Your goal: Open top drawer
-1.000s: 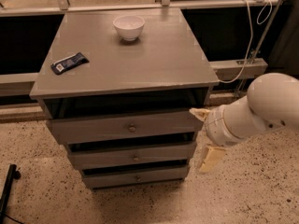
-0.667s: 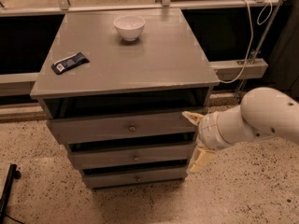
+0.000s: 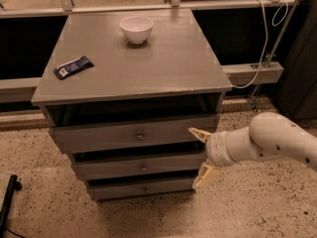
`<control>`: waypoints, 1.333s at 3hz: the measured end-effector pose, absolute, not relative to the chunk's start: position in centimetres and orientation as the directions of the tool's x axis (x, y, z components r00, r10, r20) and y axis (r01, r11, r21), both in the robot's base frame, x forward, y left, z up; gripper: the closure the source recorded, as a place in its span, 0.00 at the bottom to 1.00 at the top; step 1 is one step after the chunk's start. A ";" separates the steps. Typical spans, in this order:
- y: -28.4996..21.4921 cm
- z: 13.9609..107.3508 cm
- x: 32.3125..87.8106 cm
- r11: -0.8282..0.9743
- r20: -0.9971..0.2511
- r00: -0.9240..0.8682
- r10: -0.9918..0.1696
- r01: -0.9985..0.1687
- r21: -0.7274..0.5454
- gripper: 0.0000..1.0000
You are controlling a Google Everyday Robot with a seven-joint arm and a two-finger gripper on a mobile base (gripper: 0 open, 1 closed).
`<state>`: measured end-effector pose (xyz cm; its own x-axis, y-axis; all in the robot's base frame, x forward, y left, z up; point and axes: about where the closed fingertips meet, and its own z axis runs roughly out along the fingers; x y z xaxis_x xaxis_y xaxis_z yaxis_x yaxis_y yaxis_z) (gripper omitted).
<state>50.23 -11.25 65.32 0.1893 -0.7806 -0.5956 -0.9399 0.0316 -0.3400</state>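
Fig.: hand (image 3: 202, 154), cream, two-finger, spread wide top-to-bottom, holding nothing. Parked at rt end of cabinet front, probably so as to be ready to close on a pull point.

Top drawer (image 3: 99, 139) just left of hand. Upper fingertip (image 3: 197, 132) over its rt end (touching or not: cannot tell). Knob (image 3: 139, 136) well left of hand at panel centre: small, round, metal. Likely grasp spot, not yet reached.

Panel of flat grey wood, widest of three, dark gap above. Two narrower fronts (image 3: 143, 167) left of and below hand, stepped inward.

Up and left of hand, on matte grey surface (image 3: 163, 68): white glossy round bowl (image 3: 136, 29) and flat dark packet (image 3: 73, 67).
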 end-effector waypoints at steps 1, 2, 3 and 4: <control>-10.9 66.8 51.1 -0.012 -0.505 0.207 -0.838 -0.933 -0.361 0.00; -9.2 69.0 52.7 -0.094 -0.400 0.273 -0.875 -0.906 -0.413 0.00; -7.8 69.0 55.0 -0.170 -0.303 0.316 -0.899 -0.889 -0.425 0.00; -6.8 67.8 56.8 -0.224 -0.217 0.338 -0.916 -0.878 -0.424 0.00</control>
<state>56.84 -6.76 67.77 0.3381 -0.9157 -0.2170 -0.8777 -0.2236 -0.4238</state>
